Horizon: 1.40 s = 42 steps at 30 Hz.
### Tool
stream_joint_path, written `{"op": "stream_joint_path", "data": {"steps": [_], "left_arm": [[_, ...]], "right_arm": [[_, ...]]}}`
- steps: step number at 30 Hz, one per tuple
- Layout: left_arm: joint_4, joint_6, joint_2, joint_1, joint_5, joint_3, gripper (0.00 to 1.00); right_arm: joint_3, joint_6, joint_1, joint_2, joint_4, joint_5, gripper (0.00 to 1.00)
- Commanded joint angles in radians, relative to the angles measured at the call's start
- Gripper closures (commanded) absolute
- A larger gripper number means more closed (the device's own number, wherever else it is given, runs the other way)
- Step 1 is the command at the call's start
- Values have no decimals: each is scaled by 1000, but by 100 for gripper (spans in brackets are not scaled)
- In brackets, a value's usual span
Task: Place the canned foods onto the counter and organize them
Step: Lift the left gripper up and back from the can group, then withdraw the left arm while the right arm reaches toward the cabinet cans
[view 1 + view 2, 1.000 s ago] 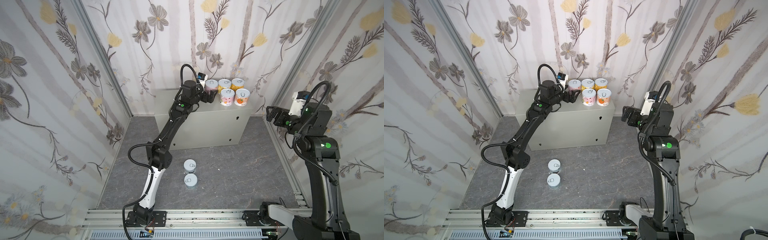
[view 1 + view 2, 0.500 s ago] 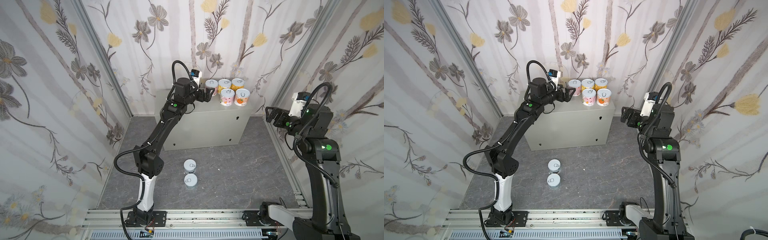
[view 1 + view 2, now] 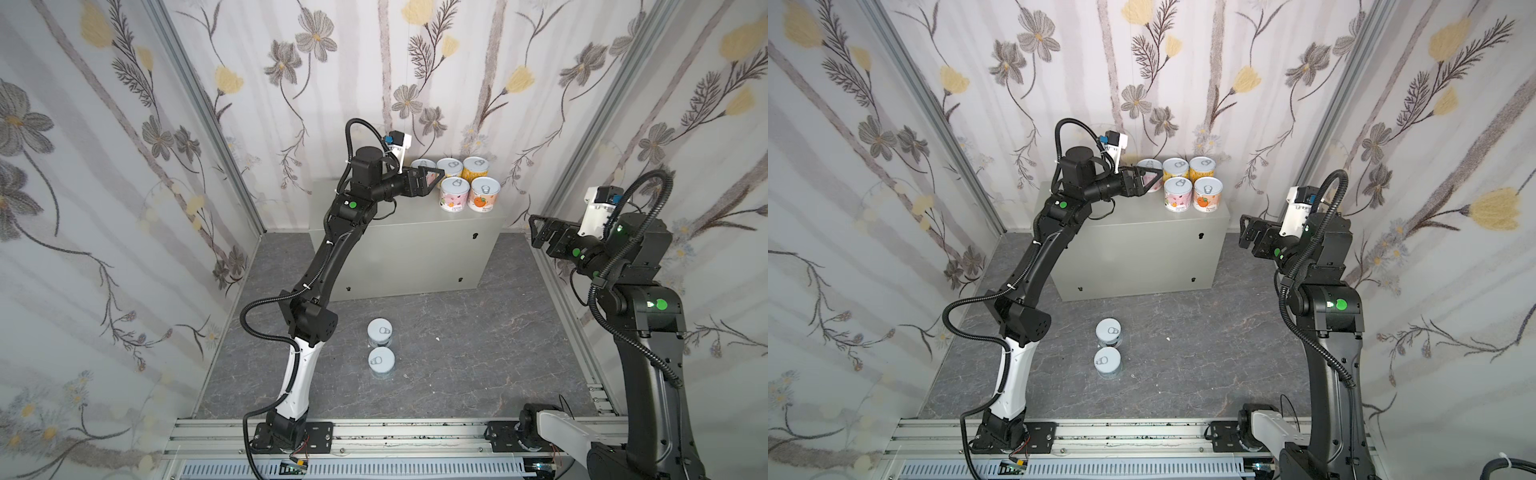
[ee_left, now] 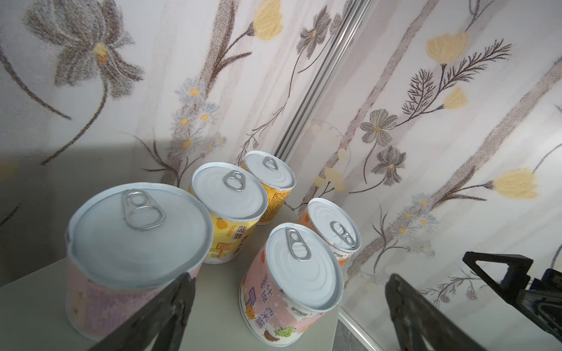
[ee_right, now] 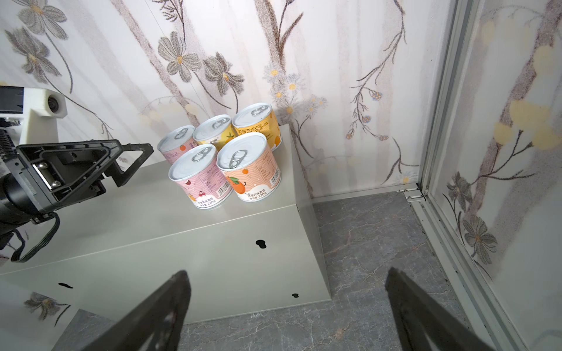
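Five canned foods stand in a cluster at the back right corner of the counter [image 3: 415,237]: a pink one [image 4: 137,231] at the cluster's left, two yellow ones [image 3: 451,165] [image 3: 475,166], a pink one [image 3: 454,195] and an orange one [image 3: 484,197] in front. Two more tins [image 3: 380,331] [image 3: 381,360] stand on the floor. My left gripper [image 3: 434,179] hovers open over the counter, its tips just beside the left pink tin, holding nothing. My right gripper [image 3: 536,230] hangs open in the air to the right of the counter, empty.
The dark marbled floor [image 3: 457,353] surrounds the counter, and floral walls close in on three sides. A metal rail [image 3: 374,436] runs along the front and carries both arm bases. The left half of the counter top [image 5: 137,206] is bare.
My left arm's elbow swung left and then partly back, and its gripper rose a little, staying open beside the left pink tin. The right arm has hardly moved.
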<state>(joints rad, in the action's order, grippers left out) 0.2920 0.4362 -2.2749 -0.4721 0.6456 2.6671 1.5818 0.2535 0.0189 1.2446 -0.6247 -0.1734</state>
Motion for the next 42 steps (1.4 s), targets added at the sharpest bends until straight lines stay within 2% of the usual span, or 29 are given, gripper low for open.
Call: {"op": "stream_joint_path", "data": {"steps": [1,8,17,21,26,28,31,34,37,42], "left_arm": [[-14,61,-13,2,47,11,0],[-12,47,-5,-12,62,11,1],[227,-27,67,-56,-214,12,6],[272,-50,97,-94,-283,9,6],[315,71,105,-113,-433,32,7],[319,77,112,-133,-475,29,7],[305,45,114,-164,-480,29,5],[299,32,126,-176,-471,25,5],[301,-8,176,-177,-485,-25,2],[316,-97,345,-175,-561,-226,0]], "right_arm": [[-1,3,-2,1,30,0,0],[7,4,-6,12,36,-5,0],[19,7,-19,26,37,-9,0],[24,6,-34,40,40,-17,0],[46,9,-57,61,43,-28,0],[46,9,-61,59,43,-28,0],[34,9,-64,51,43,-32,0],[34,7,-71,56,53,-72,0],[65,10,-75,89,69,-160,2],[223,70,-94,232,86,-322,6]]}}
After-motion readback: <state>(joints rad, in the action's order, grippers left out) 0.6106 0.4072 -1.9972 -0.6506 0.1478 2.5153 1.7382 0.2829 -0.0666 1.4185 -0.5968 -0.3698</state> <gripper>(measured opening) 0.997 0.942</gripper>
